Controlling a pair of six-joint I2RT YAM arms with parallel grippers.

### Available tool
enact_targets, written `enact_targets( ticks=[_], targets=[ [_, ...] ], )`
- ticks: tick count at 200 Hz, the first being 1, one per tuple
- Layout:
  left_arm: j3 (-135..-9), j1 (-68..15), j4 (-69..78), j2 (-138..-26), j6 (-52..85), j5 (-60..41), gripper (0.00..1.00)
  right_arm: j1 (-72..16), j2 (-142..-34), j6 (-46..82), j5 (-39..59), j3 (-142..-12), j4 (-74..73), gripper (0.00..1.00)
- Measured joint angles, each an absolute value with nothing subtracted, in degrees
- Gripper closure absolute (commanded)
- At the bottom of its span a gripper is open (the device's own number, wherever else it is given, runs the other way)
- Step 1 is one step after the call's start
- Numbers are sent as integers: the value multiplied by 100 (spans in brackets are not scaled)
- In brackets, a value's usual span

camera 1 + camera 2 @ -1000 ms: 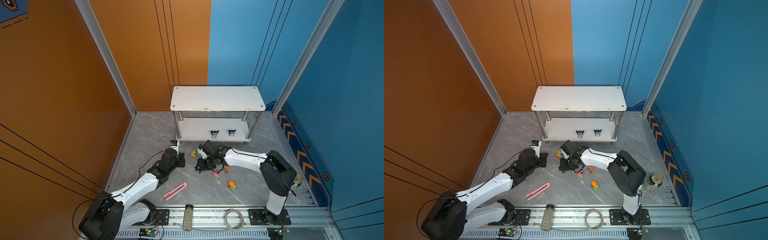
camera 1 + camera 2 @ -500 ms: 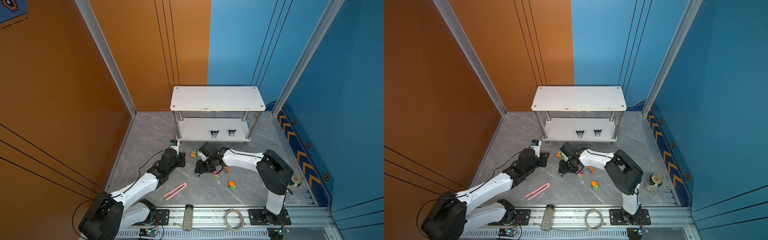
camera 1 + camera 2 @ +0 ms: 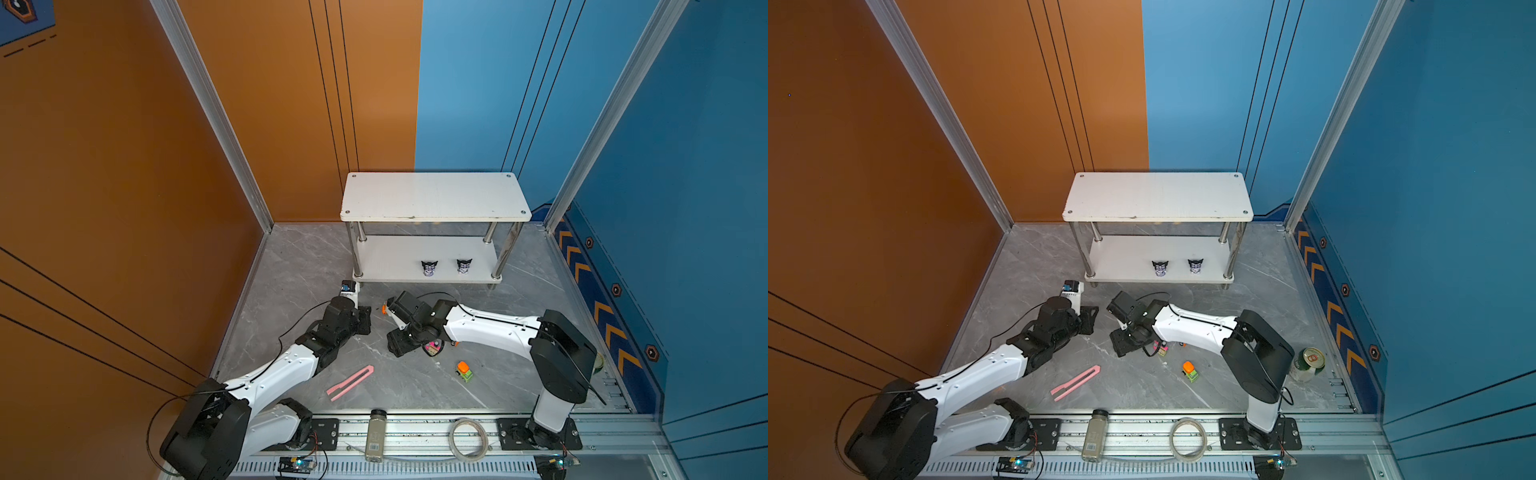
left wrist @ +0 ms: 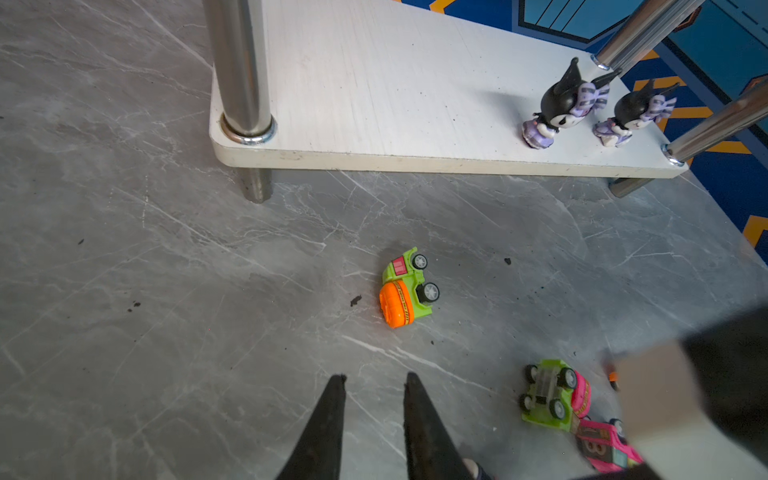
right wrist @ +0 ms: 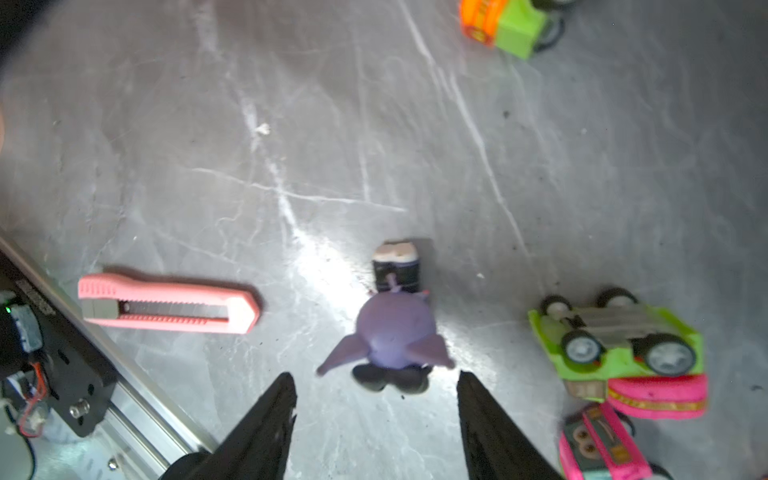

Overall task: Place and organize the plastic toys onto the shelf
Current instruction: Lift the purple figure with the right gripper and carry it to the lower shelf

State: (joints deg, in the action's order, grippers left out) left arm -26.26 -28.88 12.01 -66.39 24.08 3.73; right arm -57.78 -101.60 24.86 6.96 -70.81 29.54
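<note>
The white shelf (image 3: 434,195) stands at the back, and two purple-black figurines (image 4: 557,108) (image 4: 631,112) stand on its lower tier (image 4: 374,83). A third figurine (image 5: 395,332) lies on the floor just ahead of my right gripper (image 5: 376,380), which is open and touches nothing. Beside it lie an upturned green-pink car (image 5: 615,340) and a pink car (image 5: 598,444). My left gripper (image 4: 376,377) is narrowly open and empty, short of a green-orange car (image 4: 405,289) lying on its side. Another orange-green car (image 3: 463,371) stands farther forward.
A pink utility knife (image 3: 351,382) lies front left of the toys. A grey bottle (image 3: 376,434) and a tape roll (image 3: 467,438) rest on the front rail. A can (image 3: 1308,363) stands by the right arm's base. The shelf's chrome leg (image 4: 241,62) is close to my left gripper.
My right gripper's jaws have spread wider, and its arm has shifted slightly. The left arm has hardly moved.
</note>
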Motion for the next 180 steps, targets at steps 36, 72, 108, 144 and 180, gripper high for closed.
enact_targets(
  ticks=[36, 72, 108, 144, 180],
  targets=[
    [-2637, -2888, 1201, -6788, 2410, 279, 74, -6086, -10147, 1920, 287, -7126, 3006, 30],
    [-2637, -2886, 1194, -6805, 2410, 244, 74, -6025, -10298, 1678, 1, -7185, 3052, 27],
    [-2637, -2882, 1192, -6775, 2408, 246, 73, -5986, -10337, 1531, -86, -7218, 3100, 27],
    [-2637, -2882, 1194, -6772, 2410, 246, 73, -5942, -10523, 1474, -91, -7391, 3103, 29],
    [-2637, -2877, 1194, -6772, 2408, 244, 73, -5900, -10733, 1479, -69, -7408, 3103, 29]
  ],
)
